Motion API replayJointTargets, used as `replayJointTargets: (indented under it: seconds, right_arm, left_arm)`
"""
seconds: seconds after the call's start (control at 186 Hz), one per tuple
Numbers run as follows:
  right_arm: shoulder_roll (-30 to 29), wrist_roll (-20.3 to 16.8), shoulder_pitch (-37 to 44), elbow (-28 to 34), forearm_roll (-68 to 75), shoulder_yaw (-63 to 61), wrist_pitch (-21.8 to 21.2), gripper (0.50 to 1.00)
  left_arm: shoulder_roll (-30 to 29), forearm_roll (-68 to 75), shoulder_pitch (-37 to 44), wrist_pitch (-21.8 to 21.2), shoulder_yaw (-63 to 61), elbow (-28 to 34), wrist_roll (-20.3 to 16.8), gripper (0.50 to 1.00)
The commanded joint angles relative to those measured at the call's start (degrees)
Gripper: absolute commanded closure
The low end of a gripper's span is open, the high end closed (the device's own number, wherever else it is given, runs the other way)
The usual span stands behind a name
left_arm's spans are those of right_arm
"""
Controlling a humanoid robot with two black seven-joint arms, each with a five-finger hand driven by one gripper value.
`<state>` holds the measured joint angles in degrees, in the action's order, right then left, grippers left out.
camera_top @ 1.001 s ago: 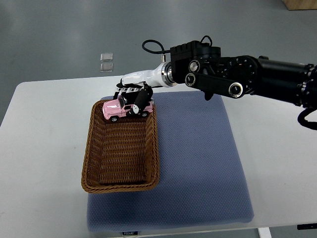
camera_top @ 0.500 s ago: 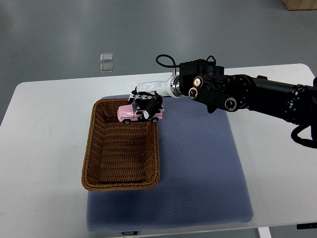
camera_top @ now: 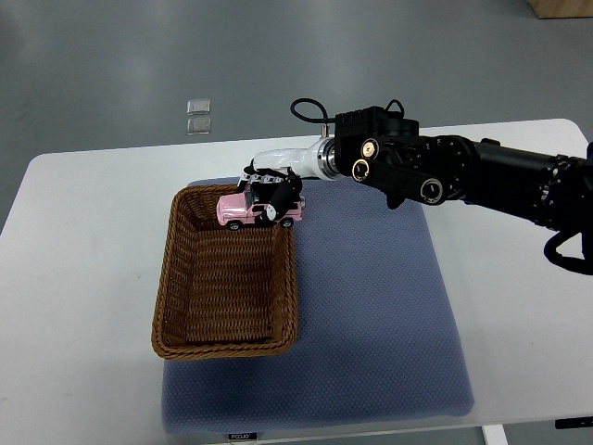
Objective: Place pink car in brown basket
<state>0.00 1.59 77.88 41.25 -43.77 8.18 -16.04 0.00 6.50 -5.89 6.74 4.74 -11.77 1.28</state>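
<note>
The pink car (camera_top: 246,209) is a small toy jeep with black wheels. My right hand (camera_top: 276,193) is shut on it, fingers wrapped over its right end, and holds it over the far right corner of the brown basket (camera_top: 176,278). The basket is a woven wicker tray lying lengthwise on the left part of the blue mat. I cannot tell whether the car touches the basket's rim. The right arm (camera_top: 445,171) reaches in from the right edge. The left arm is out of view.
A blue-grey mat (camera_top: 380,306) covers the middle of the white table (camera_top: 74,278). Two small clear packets (camera_top: 198,115) lie on the floor beyond the table's far edge.
My right hand with the pink car moved right along the basket's far rim, from its far middle to its far right corner. In the last half second it hardly moved.
</note>
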Motion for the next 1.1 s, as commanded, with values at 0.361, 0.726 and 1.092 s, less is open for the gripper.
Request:
replayJointTargets:
  seconds: [0.361,0.726,1.092]
  right_arm:
    - [0.0,0.6,-1.0,5.2,3.6,-0.3,-0.6,0.879]
    - [0.0,1.3,-4.6,5.5,3.5,-0.3,0.0,0.679]
    - [0.0,1.4,-2.7,4.7,3.6,-3.5,-0.3,0.599]
  left_arm:
    - [0.0,0.0,0.0,-0.1,-0.1,-0.1,0.0,0.5]
    - [0.0,0.0,0.0,-0.1,-0.1,0.1,0.0,0.5]
    - [0.0,0.0,0.0,-0.1,-0.1,0.3,0.0,0.5]
